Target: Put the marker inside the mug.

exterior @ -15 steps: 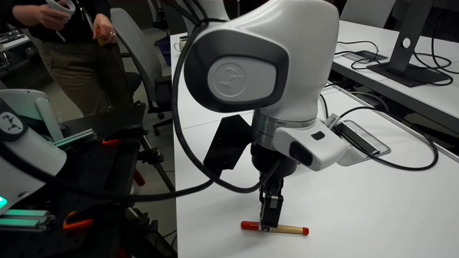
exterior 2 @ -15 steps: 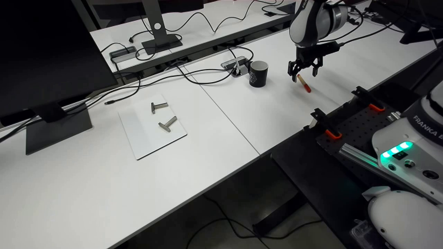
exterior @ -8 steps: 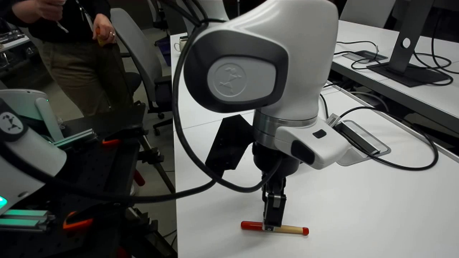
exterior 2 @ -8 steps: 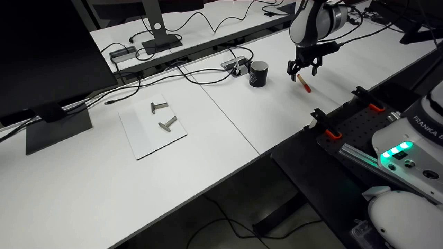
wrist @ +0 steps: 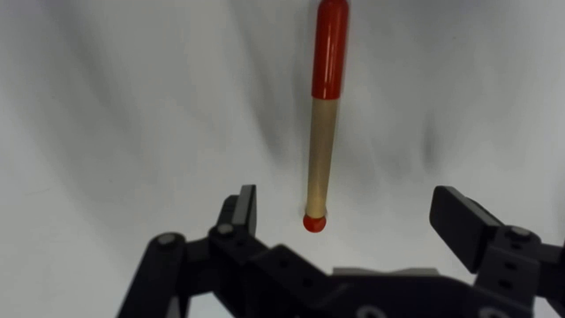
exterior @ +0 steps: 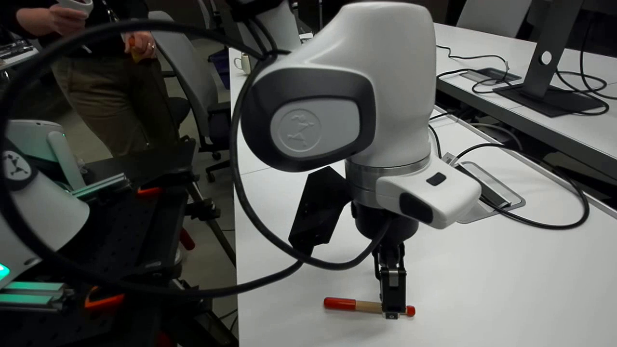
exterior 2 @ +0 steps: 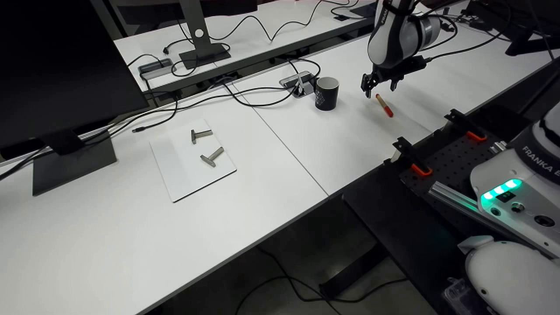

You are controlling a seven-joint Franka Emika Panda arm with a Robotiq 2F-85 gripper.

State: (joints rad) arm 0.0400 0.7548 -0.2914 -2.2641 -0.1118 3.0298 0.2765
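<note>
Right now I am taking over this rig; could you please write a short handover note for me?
Black gripper: jaws open, holding nothing.
Slim red-and-tan marker: lying on the white tabletop; in the wrist view its red-tipped tan end shows between the jaws.
Pale-printed black mug: upright on the same tabletop, apart from the marker.
Done: the gripper is near the marker, which is not yet grasped.
Left: grasp the marker, lift it, put it inside the mug.

In an exterior view, white capitals on the robot base [exterior 2: 527,170] read "FRANKA E", cut off at the right edge; "FRAN" shows on the robot arm [exterior 2: 389,41]. In an exterior view, linked-dot emblems [exterior: 297,130] mark the arm's joint cover [exterior: 340,123] and a white link [exterior: 53,207] at left.
</note>
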